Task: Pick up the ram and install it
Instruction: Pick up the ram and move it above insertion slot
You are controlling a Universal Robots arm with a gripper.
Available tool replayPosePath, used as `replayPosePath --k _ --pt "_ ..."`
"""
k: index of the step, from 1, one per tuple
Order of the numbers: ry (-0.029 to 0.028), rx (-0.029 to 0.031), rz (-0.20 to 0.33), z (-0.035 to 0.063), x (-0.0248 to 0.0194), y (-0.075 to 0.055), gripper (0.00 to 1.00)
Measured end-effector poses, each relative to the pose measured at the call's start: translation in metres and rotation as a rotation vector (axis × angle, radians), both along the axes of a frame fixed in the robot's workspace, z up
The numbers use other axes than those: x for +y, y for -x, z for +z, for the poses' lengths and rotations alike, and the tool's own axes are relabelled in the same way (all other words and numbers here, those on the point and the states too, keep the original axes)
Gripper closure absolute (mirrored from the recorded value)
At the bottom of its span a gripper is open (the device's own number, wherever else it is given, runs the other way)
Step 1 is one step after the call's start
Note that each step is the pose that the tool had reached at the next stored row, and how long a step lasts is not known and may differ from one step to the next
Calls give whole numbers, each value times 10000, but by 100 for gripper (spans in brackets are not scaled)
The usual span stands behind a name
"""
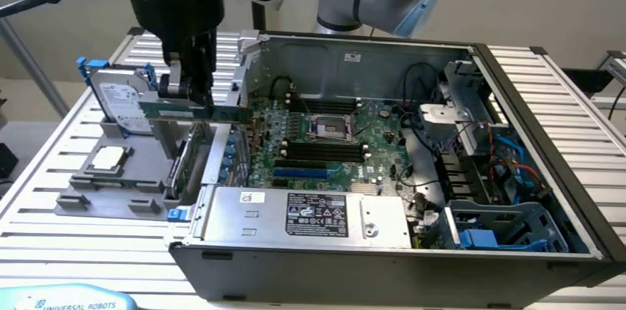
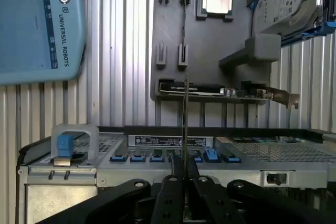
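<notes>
Ram pinched in the pincer, hanging over the edge of the grey tray beside the open case.
We see the pincer pressed onto the stick's flat faces, so it hangs level and on edge. We judge this hold suits the black slots on the motherboard. In the wrist view it shows as a thin line running out from between the fingers. The tray keeps the processor, drive and card each in its own seat on the desk. We read "UNIVERSAL ROBOTS" on the blue pendant.
</notes>
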State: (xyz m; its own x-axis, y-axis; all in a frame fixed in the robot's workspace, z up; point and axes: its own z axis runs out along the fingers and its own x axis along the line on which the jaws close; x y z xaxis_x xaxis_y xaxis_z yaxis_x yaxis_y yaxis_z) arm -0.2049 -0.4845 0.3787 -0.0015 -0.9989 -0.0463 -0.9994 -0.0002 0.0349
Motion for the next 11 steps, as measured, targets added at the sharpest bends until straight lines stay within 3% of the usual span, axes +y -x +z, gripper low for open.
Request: replayPosePath --k 11 --pt "-1 63 0 0 55 -453 86"
